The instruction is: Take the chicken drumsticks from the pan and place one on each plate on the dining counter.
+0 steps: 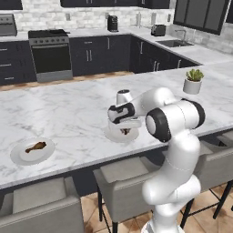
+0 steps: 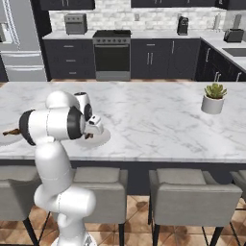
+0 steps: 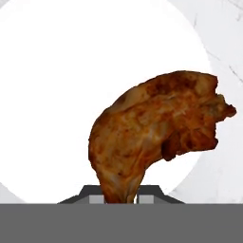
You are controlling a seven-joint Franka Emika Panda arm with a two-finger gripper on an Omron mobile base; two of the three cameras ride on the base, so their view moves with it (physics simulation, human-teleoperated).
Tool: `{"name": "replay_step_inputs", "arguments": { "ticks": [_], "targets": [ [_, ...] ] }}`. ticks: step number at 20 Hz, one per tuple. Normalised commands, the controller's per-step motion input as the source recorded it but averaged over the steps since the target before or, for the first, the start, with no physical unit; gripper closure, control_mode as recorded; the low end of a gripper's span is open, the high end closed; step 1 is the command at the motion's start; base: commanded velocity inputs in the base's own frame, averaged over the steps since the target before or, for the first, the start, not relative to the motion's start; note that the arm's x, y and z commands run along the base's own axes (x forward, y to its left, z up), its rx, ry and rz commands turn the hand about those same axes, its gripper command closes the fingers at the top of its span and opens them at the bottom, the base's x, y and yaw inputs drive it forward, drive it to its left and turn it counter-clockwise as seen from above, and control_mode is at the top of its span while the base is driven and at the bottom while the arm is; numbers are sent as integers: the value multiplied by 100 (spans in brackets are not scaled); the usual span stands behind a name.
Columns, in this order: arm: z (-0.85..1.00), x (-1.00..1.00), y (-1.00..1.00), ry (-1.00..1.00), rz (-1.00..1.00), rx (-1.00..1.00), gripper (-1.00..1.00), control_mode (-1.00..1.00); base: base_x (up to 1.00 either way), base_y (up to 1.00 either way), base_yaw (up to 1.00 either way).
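Note:
My gripper [image 3: 121,195] is shut on the thin bone end of an orange-brown chicken drumstick [image 3: 152,128], held just above a white plate [image 3: 57,95]. That plate [image 1: 111,134] lies near the front edge of the marble dining counter [image 1: 68,104], with the gripper [image 1: 124,129] and its drumstick [image 1: 126,132] over it. A second plate [image 1: 18,158] at the counter's left holds the other drumstick [image 1: 36,147]. From the right side the gripper [image 2: 91,133] hangs over the nearer plate [image 2: 102,138]. The pan is out of view.
A potted plant [image 1: 193,81] in a white pot stands on the counter's right part. Grey stools [image 1: 123,175] line the counter's near side. Behind it are a stove [image 1: 49,50], dark cabinets and a sink [image 1: 175,43].

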Motion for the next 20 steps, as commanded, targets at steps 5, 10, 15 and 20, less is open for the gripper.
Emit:
{"name": "replay_step_inputs", "arguments": {
  "ticks": [5, 10, 15, 20],
  "targets": [
    [-20, 29, 2, -12, -6, 0, 100, -100, 0, 0, 0],
    [-25, 16, 7, -12, -9, 0, 100, -100, 0, 0, 0],
    [-23, 16, 8, -7, -12, 0, 100, -100, 0, 0, 0],
    [-13, 25, 0, -1, -10, 0, 100, -100, 0, 0, 0]
  ]
}}
